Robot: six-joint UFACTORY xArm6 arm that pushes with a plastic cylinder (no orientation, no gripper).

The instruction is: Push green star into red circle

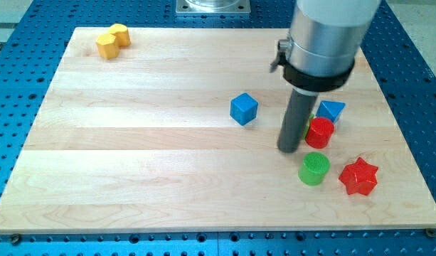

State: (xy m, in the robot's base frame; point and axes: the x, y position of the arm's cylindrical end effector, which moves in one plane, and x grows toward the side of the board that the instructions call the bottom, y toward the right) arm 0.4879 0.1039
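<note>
- Red star [358, 176] lies nearest the view's bottom, at the right; glossy plastic, pointed outline.
- Green cylinder [314, 168] sits just left of it, with a ribbed top. It is round, so not the star the task names.
- Red circle [319, 132] is a short, smooth red cylinder, above the green cylinder and just right of the rod.
- My tip [289, 150] rests on the board, beside the red circle on its left.
- Green star: only a green sliver [311, 121] shows between rod and red circle; shape hidden, probably the star, seemingly touching or nearly touching the circle.
- Step: likely the final nudge. Next move calls for a short push toward the view's right without knocking the circle away.
- No pincer on this arm, just a dark rod under a metal collar, so no jaw state to tell.
- Blue triangle [332, 109] is behind the red circle; blue cube [243, 109] is left of the rod.
- Two yellow blocks [112, 40] touch at top left.
- Wooden board [132, 156] is pale and smooth-grained.
</note>
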